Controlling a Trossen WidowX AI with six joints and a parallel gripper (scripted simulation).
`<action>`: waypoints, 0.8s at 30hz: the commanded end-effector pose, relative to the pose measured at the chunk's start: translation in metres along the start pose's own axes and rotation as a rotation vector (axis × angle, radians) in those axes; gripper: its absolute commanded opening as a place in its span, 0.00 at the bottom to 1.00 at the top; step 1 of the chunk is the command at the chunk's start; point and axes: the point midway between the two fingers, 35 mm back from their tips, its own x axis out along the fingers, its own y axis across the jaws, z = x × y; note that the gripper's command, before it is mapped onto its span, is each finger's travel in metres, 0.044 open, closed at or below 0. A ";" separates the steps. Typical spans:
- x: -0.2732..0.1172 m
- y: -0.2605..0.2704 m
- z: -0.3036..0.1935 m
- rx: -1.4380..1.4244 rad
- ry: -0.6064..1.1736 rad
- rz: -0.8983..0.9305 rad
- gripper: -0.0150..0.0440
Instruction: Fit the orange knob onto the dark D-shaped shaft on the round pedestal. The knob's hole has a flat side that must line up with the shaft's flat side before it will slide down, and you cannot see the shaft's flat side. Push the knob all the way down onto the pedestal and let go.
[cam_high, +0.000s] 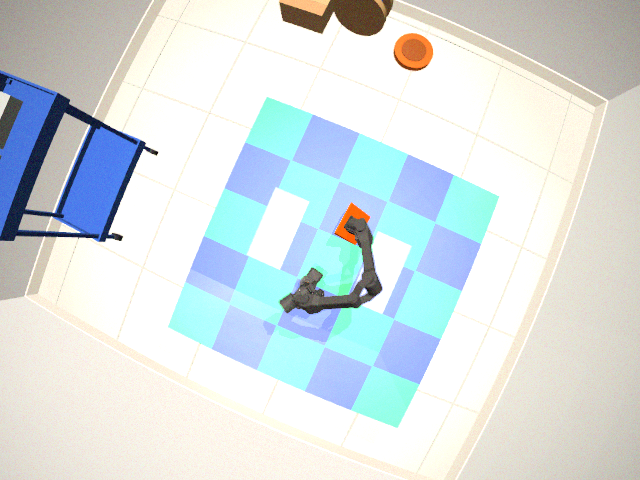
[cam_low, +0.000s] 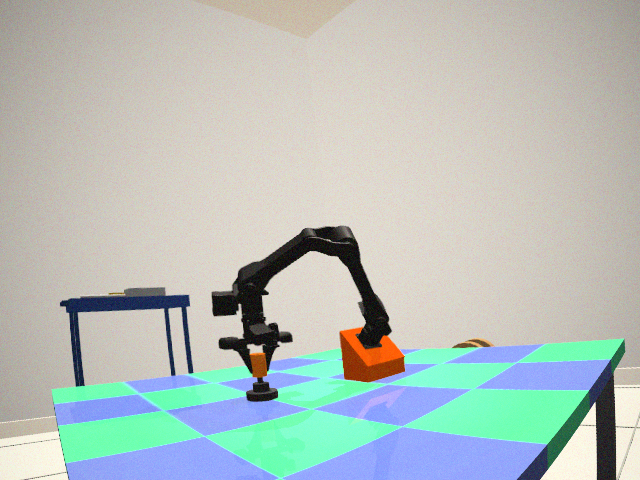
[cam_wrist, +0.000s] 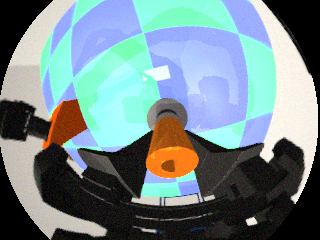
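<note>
Checkered green-and-blue table (cam_high: 333, 356) (cam_low: 305, 449) (cam_wrist: 200, 50), tiled floor around it, pale walls. Blue cart (cam_high: 105, 180) (cam_low: 129, 302) at left edge of the top view, partly cut off; in the exterior view it's left, behind the table, lower legs hidden by the tabletop. Orange round dish (cam_high: 413, 51) upper right of center in the top view, on the floor; brown box (cam_high: 305, 15) and dark round item (cam_high: 361, 15) cropped by the top edge.

Black arm (cam_high: 368, 258) (cam_low: 279, 263) on an orange wedge base (cam_high: 351, 209) (cam_low: 385, 366) (cam_wrist: 71, 122); wrist view shows only part of the wedge, far left. Gripper (cam_low: 259, 364) (cam_wrist: 168, 132) points down, clamped on the orange knob (cam_low: 258, 364) (cam_wrist: 172, 150), lower left of center in the exterior view. Knob upright, above the round pedestal (cam_low: 262, 394) (cam_wrist: 167, 109), with a short dark shaft (cam_low: 260, 380) visible between them, so not down on the pedestal. Whether the shaft tip is inside the hole: can't tell. Flat sides of shaft and hole not readable.

Top view: knob and pedestal hidden under the arm's wrist, fingertips too. Wrist view: knob covers part of the pedestal, pale fisheye border cuts the corners.
</note>
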 end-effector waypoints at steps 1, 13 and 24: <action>0.001 0.000 0.000 -0.006 0.000 -0.001 0.25; -0.005 -0.002 0.000 -0.175 0.000 -0.001 0.25; 0.000 0.000 0.000 -0.216 0.000 -0.001 0.25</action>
